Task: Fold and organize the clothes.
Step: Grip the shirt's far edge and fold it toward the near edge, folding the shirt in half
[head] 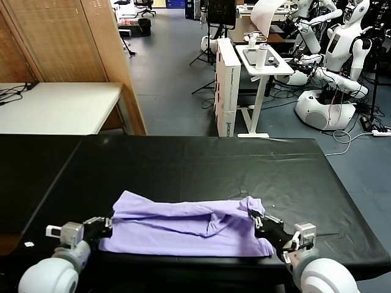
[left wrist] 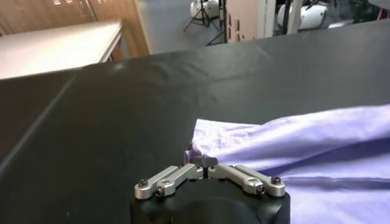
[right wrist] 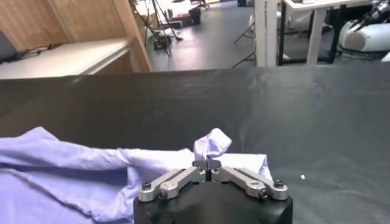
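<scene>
I have the T-shirt (head: 183, 226) lying on the black tabletop (head: 201, 165), close to the near edge, already doubled into a long band. Its long axis runs left to right across my view, and that is what the coming move turns on: each arm sits at one end of that band, so neither is nearer overall, and each owns its own end.

My left gripper (head: 105, 224) is at the left end, and in the left wrist view the jaws are pinched together on a small tuck of the purple cloth (left wrist: 198, 156). My right gripper (head: 261, 224) is at the right end, clamped on a raised peak of fabric (right wrist: 212, 145) that stands up just beyond the fingertips.

From both grippers the bulk of the shirt lies inward, toward the middle, and slightly to the near side. I judge the next fold must carry both ends together, kept level, or the band will skew.
</scene>
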Motion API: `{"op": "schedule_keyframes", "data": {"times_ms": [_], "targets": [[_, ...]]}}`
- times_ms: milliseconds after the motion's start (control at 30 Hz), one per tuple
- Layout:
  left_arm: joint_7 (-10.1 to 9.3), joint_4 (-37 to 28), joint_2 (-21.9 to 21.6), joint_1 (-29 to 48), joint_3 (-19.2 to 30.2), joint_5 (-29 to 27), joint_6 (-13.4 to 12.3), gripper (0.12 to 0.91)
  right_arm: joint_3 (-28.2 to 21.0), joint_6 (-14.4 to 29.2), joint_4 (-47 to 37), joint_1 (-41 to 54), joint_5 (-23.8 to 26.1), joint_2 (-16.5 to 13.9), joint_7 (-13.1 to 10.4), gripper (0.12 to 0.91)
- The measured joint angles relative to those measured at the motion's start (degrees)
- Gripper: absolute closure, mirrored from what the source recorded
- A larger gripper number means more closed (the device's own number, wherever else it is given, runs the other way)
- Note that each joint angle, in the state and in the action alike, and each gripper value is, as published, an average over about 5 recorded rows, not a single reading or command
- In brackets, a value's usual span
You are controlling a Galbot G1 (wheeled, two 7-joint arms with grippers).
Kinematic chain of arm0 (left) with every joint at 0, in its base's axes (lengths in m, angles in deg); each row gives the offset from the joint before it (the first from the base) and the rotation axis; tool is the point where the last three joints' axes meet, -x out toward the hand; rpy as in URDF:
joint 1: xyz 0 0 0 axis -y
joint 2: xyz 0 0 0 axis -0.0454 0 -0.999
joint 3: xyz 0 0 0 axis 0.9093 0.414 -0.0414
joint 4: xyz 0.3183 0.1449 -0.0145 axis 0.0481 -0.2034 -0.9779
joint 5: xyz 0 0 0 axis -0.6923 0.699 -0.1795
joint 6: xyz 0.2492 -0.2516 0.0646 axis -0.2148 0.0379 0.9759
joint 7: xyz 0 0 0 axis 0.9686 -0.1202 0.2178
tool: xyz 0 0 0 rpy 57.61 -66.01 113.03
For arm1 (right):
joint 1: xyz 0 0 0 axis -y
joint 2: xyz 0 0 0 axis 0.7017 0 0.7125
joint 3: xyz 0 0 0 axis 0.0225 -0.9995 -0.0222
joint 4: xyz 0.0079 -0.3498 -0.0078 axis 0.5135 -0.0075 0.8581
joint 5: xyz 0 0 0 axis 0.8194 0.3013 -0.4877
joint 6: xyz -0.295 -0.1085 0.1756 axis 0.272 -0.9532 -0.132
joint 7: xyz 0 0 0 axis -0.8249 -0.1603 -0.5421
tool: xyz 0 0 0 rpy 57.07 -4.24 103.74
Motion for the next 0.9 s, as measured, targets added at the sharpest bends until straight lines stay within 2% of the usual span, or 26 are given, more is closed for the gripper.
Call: {"op": "schedule_keyframes", "data": {"times_ms": [367, 700, 900], "targets": [[0.67, 0.3, 0.3, -0.7, 0.2, -1.2, 0.0, 0.884, 0.0, -2.1, -0.3, -1.2, 0.1, -0.1, -1.6, 0.885], [1.27, 3.5, 0.1, -2.7, -1.0, -1.8, 0.0, 0.884, -0.7, -2.1, -1.1, -1.1, 0.2, 0.3, -1.8, 0.885], [3.09, 6.5, 0.7, -5.0, -1.4, -6.2, 0.0, 0.884, -1.5, -2.0, -1.7, -0.6, 0.3, 0.6, -1.8, 0.885]]}}
